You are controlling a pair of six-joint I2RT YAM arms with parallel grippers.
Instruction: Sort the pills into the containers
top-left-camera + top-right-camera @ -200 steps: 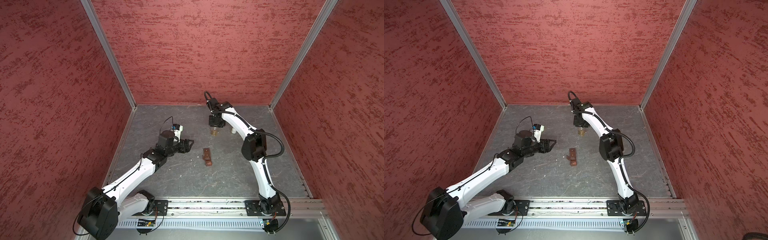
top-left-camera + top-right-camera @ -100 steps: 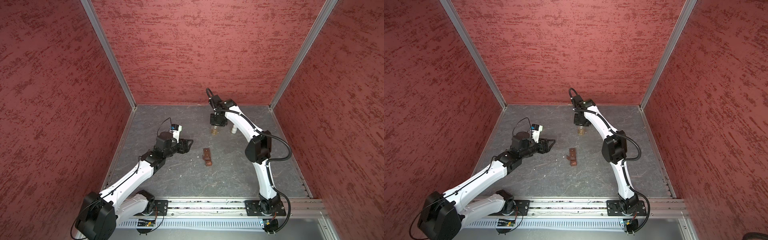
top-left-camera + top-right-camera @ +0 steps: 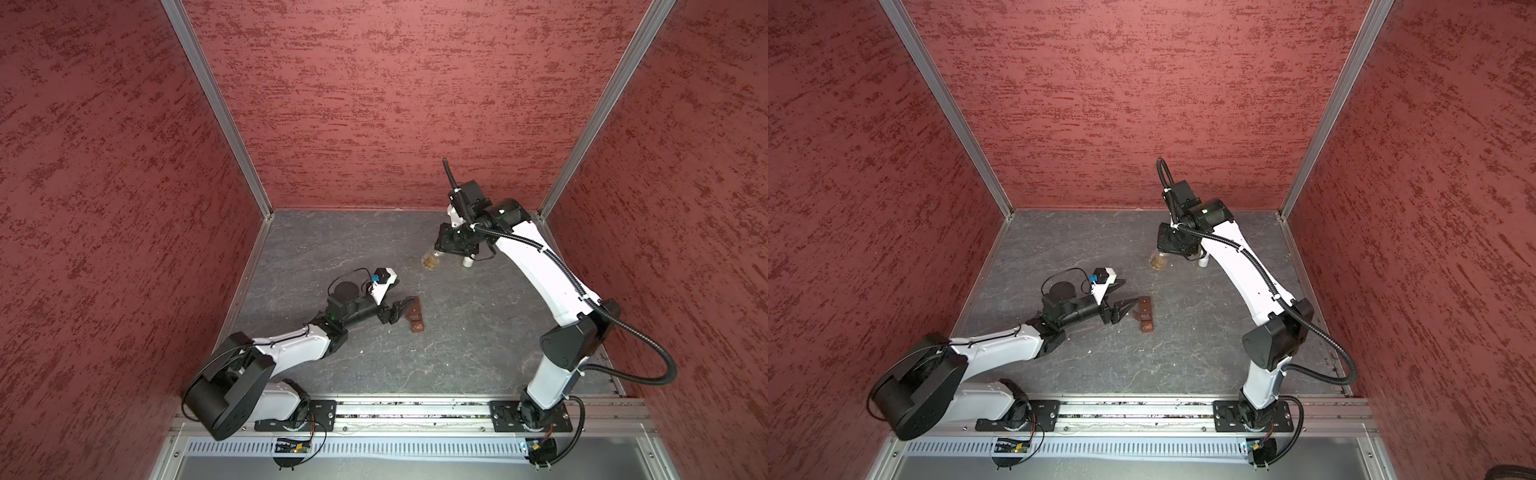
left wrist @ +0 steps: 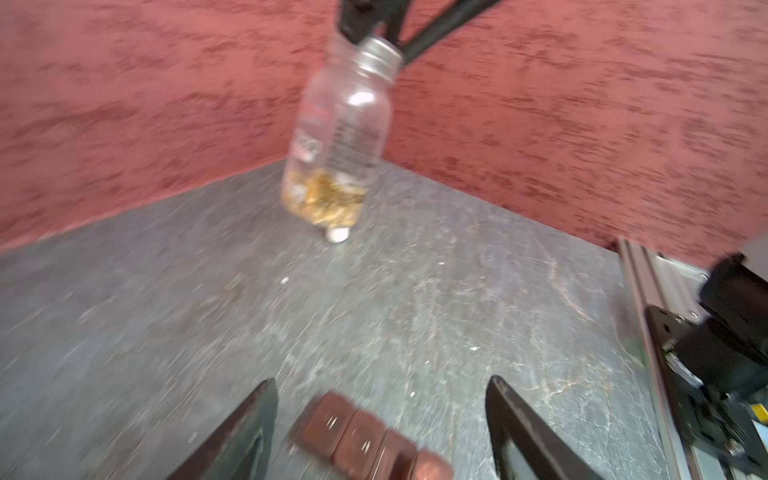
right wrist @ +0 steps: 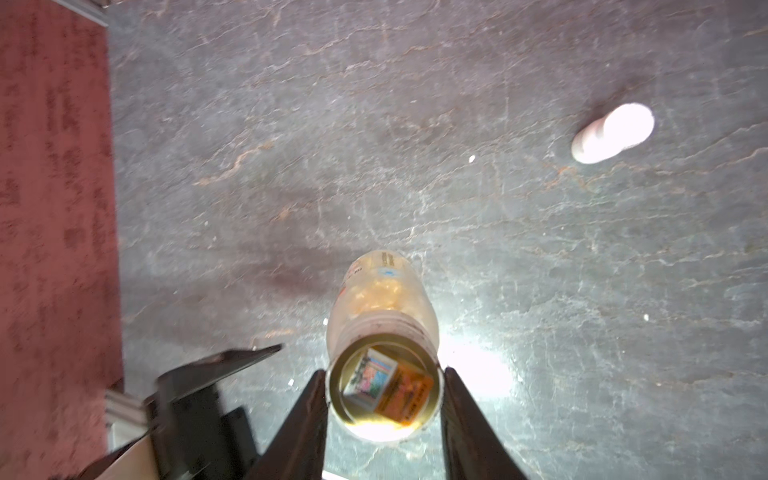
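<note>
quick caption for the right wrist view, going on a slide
Right gripper holds the clear pill bottle by its top over the grey table; a small white bottle sits apart.

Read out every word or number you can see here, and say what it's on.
Nothing can be read for certain.
On the clear bottle: a side label with fine print, too blurred to read.
On its cap: a coloured sticker, print too blurred to read.
On the containers: small white marks, too small to read.
On the small white bottle: no text visible.
</note>
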